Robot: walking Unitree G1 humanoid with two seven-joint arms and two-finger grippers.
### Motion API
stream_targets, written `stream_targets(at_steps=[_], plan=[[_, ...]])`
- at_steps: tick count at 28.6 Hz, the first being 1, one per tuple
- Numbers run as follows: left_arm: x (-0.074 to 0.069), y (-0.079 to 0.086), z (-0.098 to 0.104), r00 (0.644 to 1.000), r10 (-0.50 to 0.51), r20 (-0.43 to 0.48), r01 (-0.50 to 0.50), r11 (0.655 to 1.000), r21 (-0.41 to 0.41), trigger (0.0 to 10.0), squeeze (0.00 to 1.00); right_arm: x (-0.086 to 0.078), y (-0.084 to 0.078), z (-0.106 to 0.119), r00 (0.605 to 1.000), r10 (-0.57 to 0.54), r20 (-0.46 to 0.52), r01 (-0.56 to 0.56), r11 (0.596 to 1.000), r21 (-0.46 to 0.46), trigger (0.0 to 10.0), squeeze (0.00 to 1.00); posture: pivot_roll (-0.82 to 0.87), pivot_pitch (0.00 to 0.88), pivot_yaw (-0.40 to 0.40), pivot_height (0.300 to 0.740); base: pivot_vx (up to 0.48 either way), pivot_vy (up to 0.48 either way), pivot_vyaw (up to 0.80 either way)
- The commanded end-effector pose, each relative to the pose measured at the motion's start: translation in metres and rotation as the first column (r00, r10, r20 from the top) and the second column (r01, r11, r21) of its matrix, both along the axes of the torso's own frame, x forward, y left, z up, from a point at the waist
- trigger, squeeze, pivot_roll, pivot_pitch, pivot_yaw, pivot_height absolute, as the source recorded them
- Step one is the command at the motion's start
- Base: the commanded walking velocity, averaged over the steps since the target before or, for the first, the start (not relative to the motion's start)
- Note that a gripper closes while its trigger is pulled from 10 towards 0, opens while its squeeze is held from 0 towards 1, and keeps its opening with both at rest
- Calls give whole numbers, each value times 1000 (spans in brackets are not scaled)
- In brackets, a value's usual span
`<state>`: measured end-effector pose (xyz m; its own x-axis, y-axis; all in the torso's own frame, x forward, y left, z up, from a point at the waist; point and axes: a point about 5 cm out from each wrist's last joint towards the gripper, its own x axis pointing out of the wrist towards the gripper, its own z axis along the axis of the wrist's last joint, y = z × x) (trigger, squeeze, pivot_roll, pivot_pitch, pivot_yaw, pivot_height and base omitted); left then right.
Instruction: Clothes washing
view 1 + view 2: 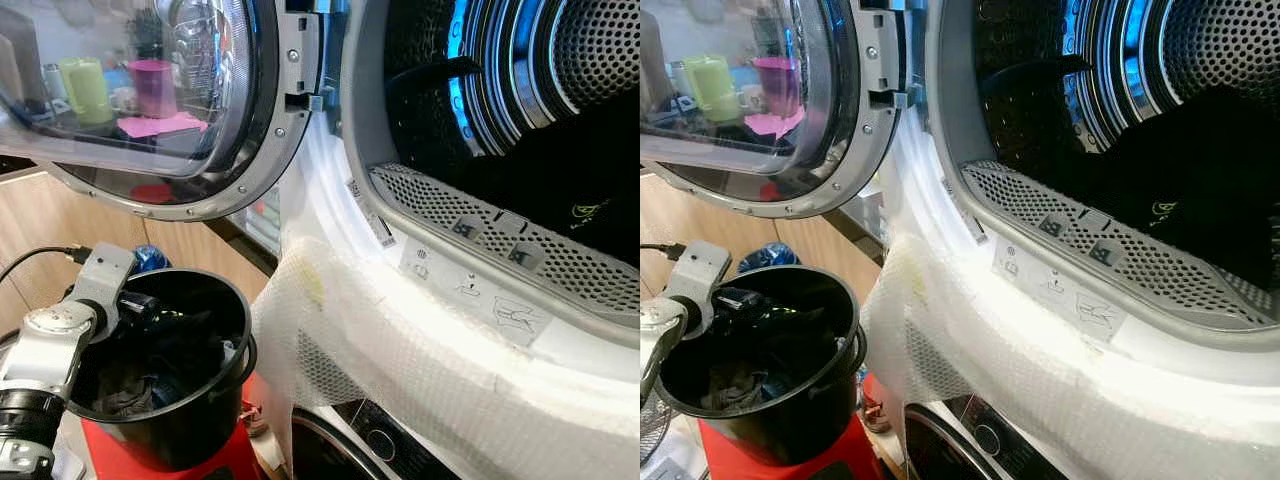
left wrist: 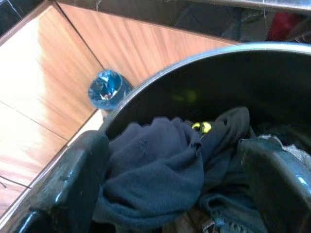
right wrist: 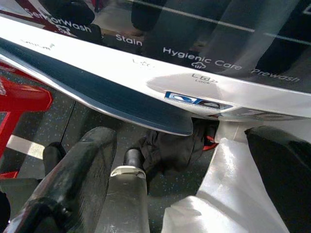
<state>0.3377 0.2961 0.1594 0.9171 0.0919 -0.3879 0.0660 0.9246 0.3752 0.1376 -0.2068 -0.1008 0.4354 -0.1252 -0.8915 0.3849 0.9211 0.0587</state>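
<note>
A black bucket (image 1: 232, 302) at the lower left holds a heap of dark clothes (image 1: 150, 385). My left arm (image 1: 55, 340) reaches over its rim. In the left wrist view my left gripper (image 2: 175, 184) is open inside the bucket, its fingers (image 2: 73, 179) wide apart on either side of a dark blue garment (image 2: 150, 170). To the right, the washing machine drum (image 1: 560, 60) stands open with a black garment (image 1: 1200, 170) lying inside. My right gripper (image 3: 184, 184) is open and empty, low in front of the machine's lower panel (image 3: 121, 92).
The round glass door (image 1: 150, 100) is swung open above the bucket. White bubble wrap (image 1: 400, 360) covers the machine's front below the opening. The bucket stands on a red stool (image 1: 120, 460). A blue plastic bag sits beside it in front of the wooden cabinet panels. A dark rag (image 3: 170, 150) lies under the machine.
</note>
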Motion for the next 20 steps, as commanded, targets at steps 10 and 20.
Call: stream_targets(at_steps=[10, 20], plan=[[1, 4, 2, 1000, 19, -6, -18, 999, 47, 10000, 0, 1, -6, 1, 1000, -12, 17, 12, 1000, -10, 10000, 0, 287, 32, -128, 740, 0, 0, 0], [-1, 6, -8, 998, 49, -31, -48, 998, 42, 10000, 0, 2, -8, 2, 1000, -10, 26, 11, 1000, -16, 10000, 0, 270, 19, -123, 740, 0, 0, 0]])
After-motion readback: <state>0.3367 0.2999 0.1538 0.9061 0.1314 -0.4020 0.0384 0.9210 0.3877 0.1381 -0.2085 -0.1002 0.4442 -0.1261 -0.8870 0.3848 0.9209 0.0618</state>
